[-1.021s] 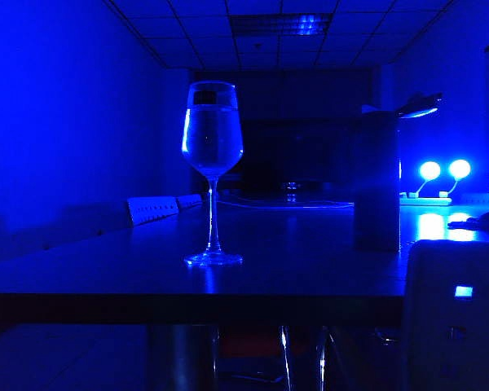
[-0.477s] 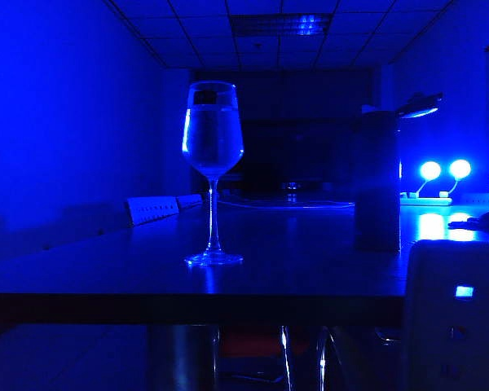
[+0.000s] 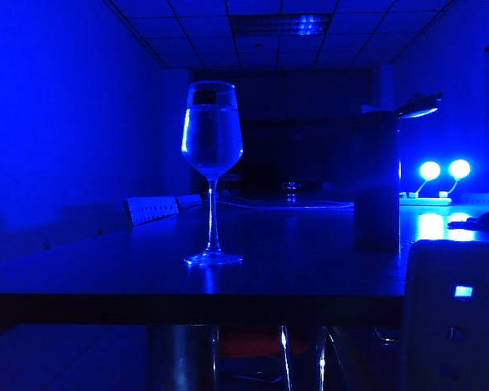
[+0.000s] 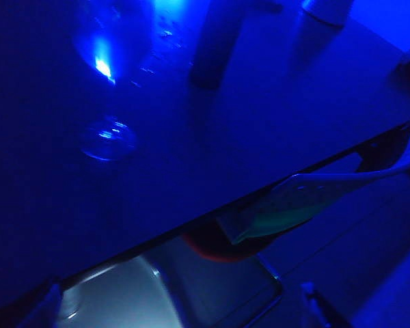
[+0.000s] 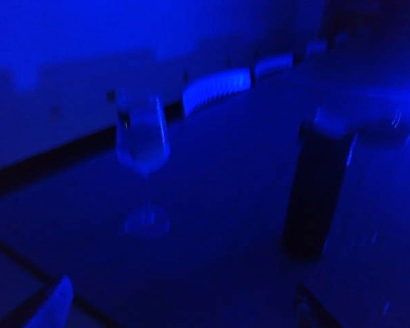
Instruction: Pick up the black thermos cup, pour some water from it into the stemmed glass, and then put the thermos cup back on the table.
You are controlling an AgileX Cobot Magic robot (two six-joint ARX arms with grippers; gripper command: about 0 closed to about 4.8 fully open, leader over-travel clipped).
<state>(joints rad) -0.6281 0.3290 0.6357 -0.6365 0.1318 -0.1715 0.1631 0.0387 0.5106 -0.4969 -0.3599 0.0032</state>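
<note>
Left gripper [image 4: 178, 311]: fingertips spread wide, empty, above the table [image 4: 212, 164] edge; stemmed glass [image 4: 109, 137] ahead. Right gripper [image 5: 181, 307]: also wide open, holding nothing; black thermos cup [image 5: 318, 198] upright on the table just ahead, untouched, glass farther off.

Right wrist view blurred; stemmed glass [image 4: 108, 82] fully in frame.

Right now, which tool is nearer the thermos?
Right, probably. The right tool faces the thermos from close by; the left tool hangs off the table edge, farther away.
</note>
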